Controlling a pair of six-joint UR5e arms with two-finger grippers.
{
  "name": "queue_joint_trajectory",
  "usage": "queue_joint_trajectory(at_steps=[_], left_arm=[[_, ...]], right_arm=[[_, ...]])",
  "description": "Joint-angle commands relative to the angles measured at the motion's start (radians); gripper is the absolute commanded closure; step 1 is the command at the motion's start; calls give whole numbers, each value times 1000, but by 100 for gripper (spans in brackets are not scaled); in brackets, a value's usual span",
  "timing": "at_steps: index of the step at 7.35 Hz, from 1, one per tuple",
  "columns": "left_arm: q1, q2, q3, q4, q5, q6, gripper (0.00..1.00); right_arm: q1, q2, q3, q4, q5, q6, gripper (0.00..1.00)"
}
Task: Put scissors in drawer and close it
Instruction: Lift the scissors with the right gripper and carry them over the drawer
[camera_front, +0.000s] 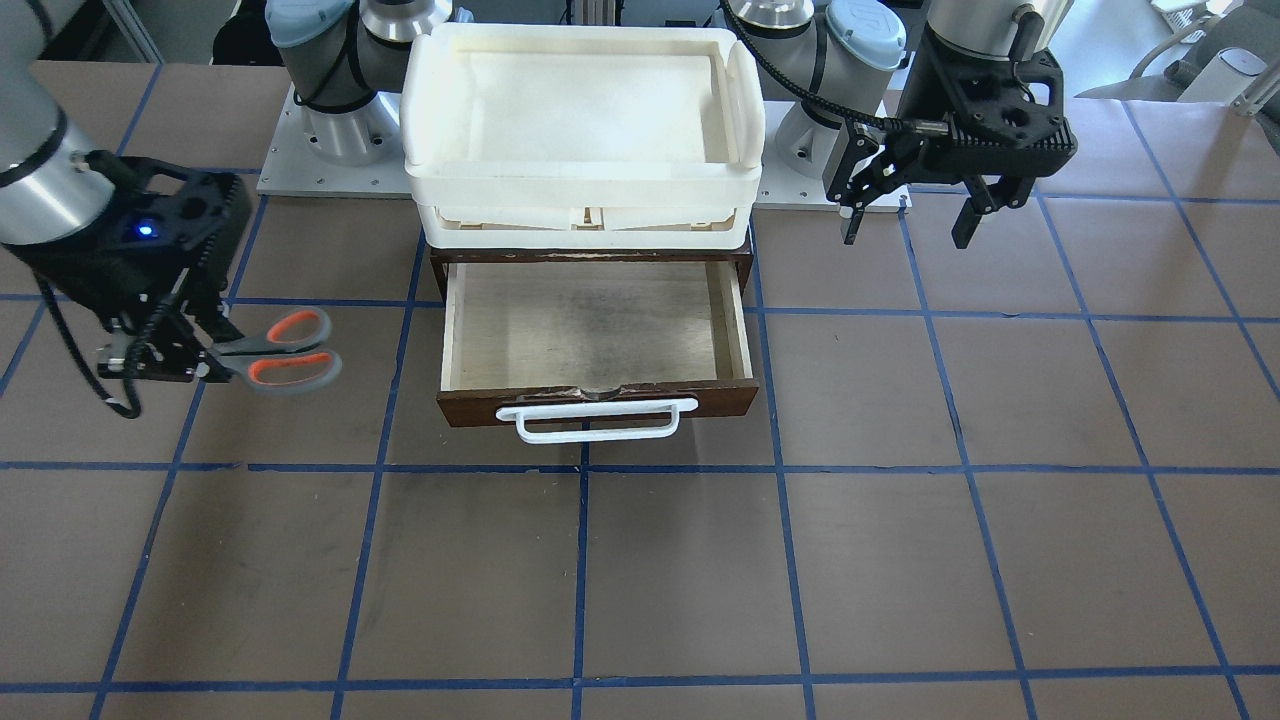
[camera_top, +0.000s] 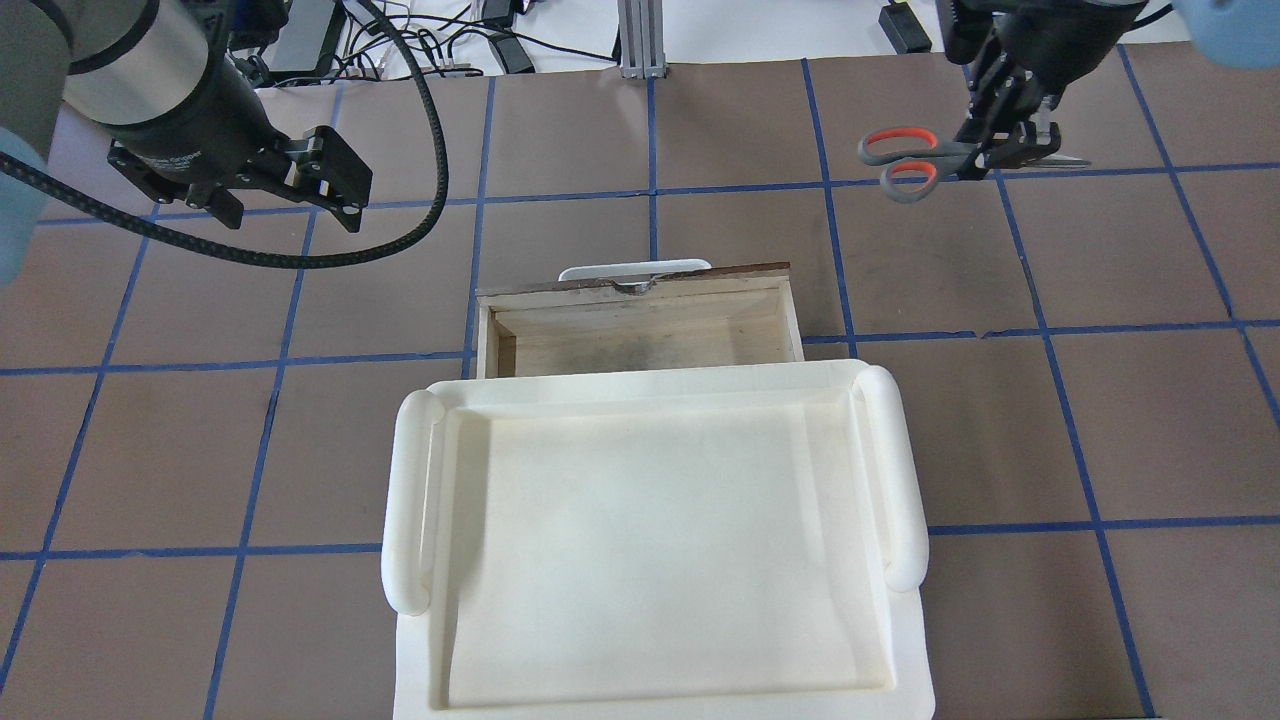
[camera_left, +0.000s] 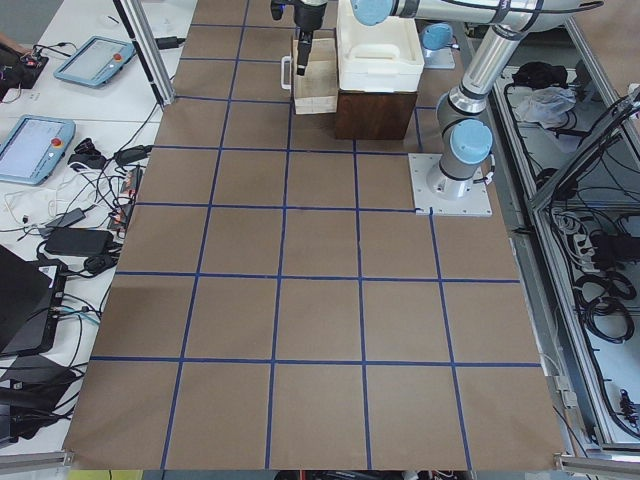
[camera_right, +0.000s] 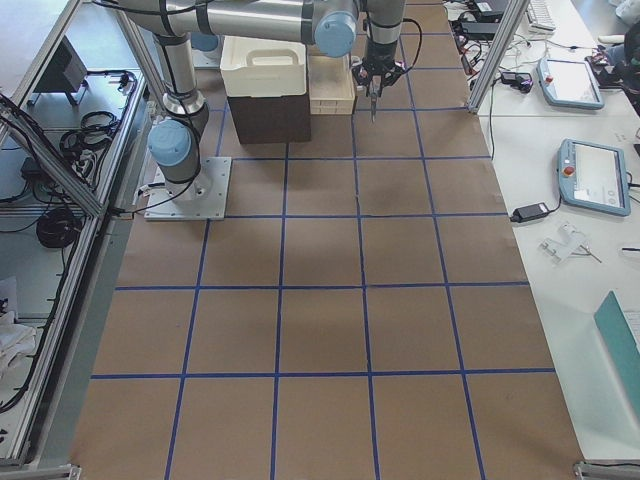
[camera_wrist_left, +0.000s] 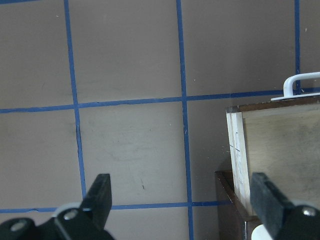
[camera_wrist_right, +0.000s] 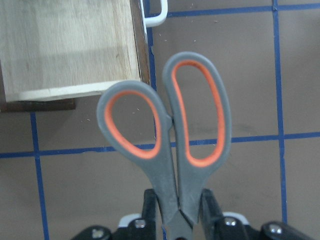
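The scissors (camera_front: 285, 350), with grey handles lined in orange-red, are held at the pivot by my right gripper (camera_front: 205, 352), which is shut on them above the table, off to the drawer's side. The handles point toward the drawer; they fill the right wrist view (camera_wrist_right: 170, 125) and show overhead (camera_top: 900, 163). The dark-brown drawer (camera_front: 600, 405) is pulled open and its pale plywood inside is empty, with the white bar handle (camera_front: 597, 420) at its front. My left gripper (camera_front: 905, 215) is open and empty on the other side of the drawer, raised over the table (camera_wrist_left: 182, 197).
A large white plastic tray (camera_front: 440, 120) sits on top of the brown cabinet that holds the drawer, and overhangs it (camera_top: 410, 500). The two arm bases stand behind it. The brown table is marked with blue tape lines.
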Motion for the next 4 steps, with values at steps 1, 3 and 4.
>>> queue_joint_trajectory(at_steps=[1,3,4], left_arm=[[1,2,1,0,0,0,0],[1,5,1,-1,0,0,0],[1,2,1,0,0,0,0]], right_arm=[[189,54,-5,-5,-7,133,100],[296,92,-19,-31,-19,166,100],[335,114,-16,-45,-12,218,100]])
